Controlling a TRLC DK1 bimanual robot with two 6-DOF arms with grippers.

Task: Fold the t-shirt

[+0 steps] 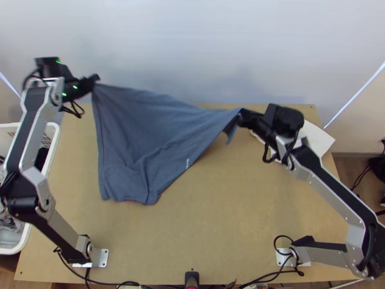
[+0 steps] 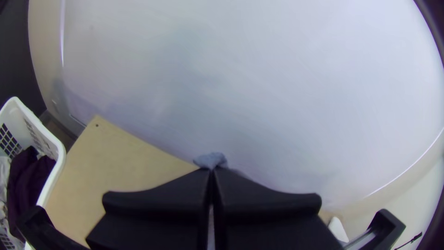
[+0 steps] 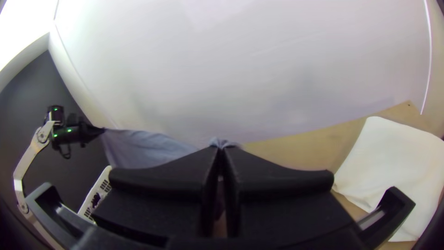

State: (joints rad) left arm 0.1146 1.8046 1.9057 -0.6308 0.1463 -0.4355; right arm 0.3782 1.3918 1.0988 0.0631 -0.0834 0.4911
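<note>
Against a pale wall [image 1: 192,43], over a light wooden counter [image 1: 231,207]: at far left, a white basket [image 1: 57,137] holding dark cloth [image 2: 28,178]. Next, raised near the far edge, the left pincer [image 1: 96,81], closed tight on a gathered pinch of the shirt [image 1: 137,130]. From there, blue-grey fabric slung across to the right pincer [image 1: 239,118], likewise closed, on another bunched bit, with a loose flap dangling just beneath. Between the two, slack and creases down to a lower edge apparently resting on the counter, left of centre. At right, behind the right arm [image 1: 332,178], a white cloth [image 1: 320,137] on the counter.

Apparently in hand: spreading the shirt, ahead of any proper fold. Probably called for next: drawing the top edge evenly taut, then lowering both grips together to lay the shirt flat without trapping creases underneath.
</note>
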